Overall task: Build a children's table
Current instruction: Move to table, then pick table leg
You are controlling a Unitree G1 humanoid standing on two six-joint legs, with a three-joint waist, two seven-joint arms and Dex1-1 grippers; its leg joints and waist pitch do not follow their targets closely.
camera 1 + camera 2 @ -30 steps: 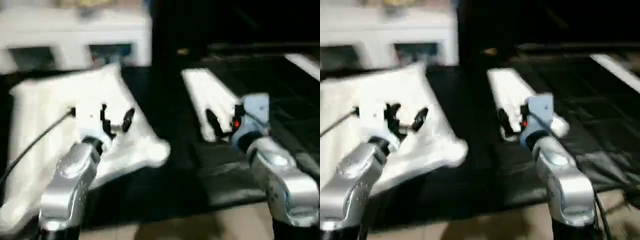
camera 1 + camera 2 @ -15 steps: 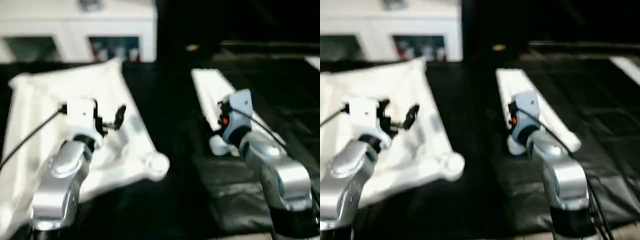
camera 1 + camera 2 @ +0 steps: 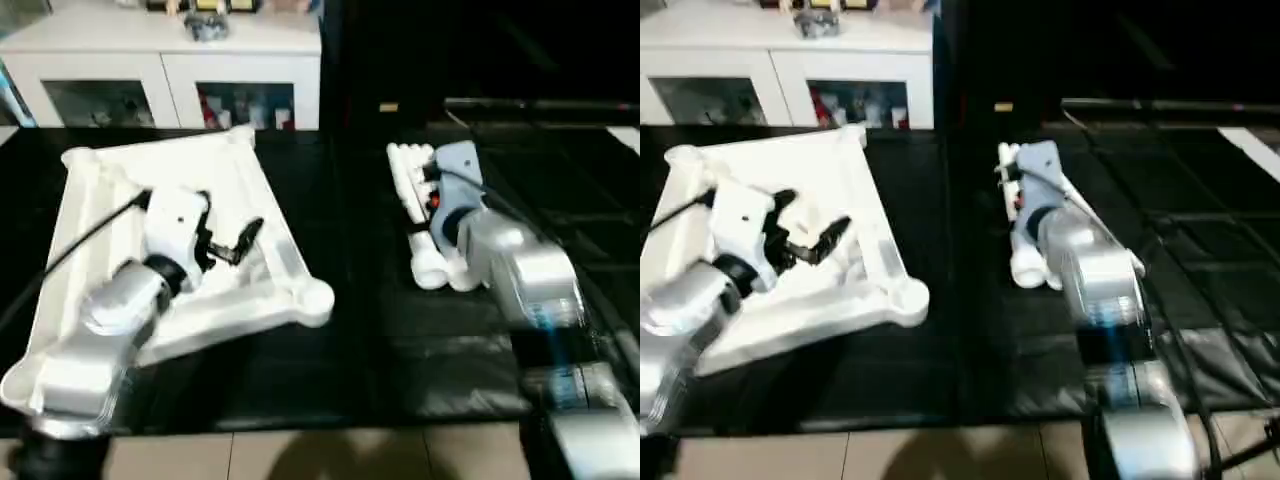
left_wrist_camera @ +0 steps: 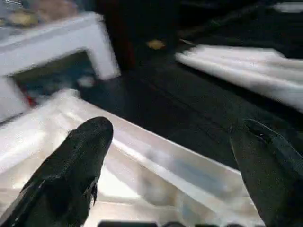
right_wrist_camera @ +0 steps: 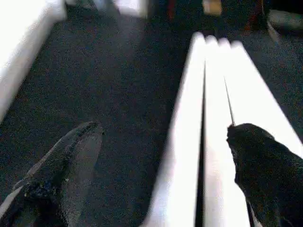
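The children's table lies in parts on a black mat. Its white top (image 3: pixel 105 195) rests underside up on the left, with a round corner socket (image 3: pixel 313 301) nearest me. My left gripper (image 3: pixel 228 238) hovers open just above the ribbed underside, its fingers (image 4: pixel 87 146) spread over the top's rim (image 4: pixel 189 165). The white legs (image 3: pixel 433 263) lie side by side on the right. My right gripper (image 5: pixel 165 128) is open low over them, one finger (image 5: pixel 258 161) above the legs (image 5: pixel 213 113) and the other over the mat. Nothing is held.
A white cabinet (image 3: pixel 165 55) with glass doors stands behind the mat. Black mat (image 3: pixel 350 340) separates the top from the legs. Tiled floor (image 3: pixel 300 455) shows at the near edge, and dark folded sheeting (image 3: pixel 1210 230) lies to the right.
The view has tilted and shifted. My right arm has reached further forward along the legs. The left gripper stays open over the table top.
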